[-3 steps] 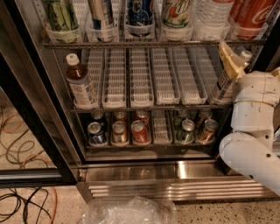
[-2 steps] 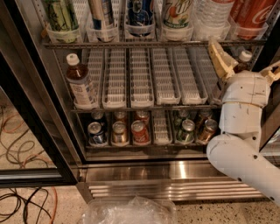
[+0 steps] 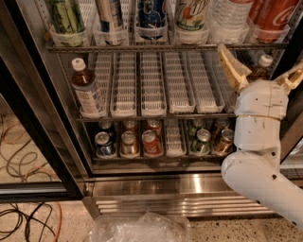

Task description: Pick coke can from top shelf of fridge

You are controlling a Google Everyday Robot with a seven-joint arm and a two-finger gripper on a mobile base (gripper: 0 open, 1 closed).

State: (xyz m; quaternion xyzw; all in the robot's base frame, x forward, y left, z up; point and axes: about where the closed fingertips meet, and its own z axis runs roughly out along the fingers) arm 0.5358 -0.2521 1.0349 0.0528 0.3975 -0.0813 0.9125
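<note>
The coke can (image 3: 271, 14), red with white script, stands at the far right of the top shelf (image 3: 142, 47), a grey wire rack with clear plastic lane fronts, beside a water bottle and several other cans. My gripper (image 3: 261, 61) is at the right, in front of the middle shelf and just below the top shelf's rail, under and a little left of the coke can. Its tan fingers (image 3: 231, 66) are spread open and hold nothing. The fridge (image 3: 175, 191) has a stainless-steel base and a black-framed glass door swung open at the left.
A brown-liquid bottle (image 3: 87, 92) stands at the left of the middle shelf with long white slotted trays (image 3: 151, 85); another bottle (image 3: 261, 66) is behind my gripper. Several cans (image 3: 150, 142) fill the bottom rack. A clear plastic bag (image 3: 139, 229) and cables (image 3: 23, 215) lie on the floor.
My arm has swung to the left in front of the middle shelf, with the open gripper still just under the top shelf's rail. Nothing on the shelves has moved.
</note>
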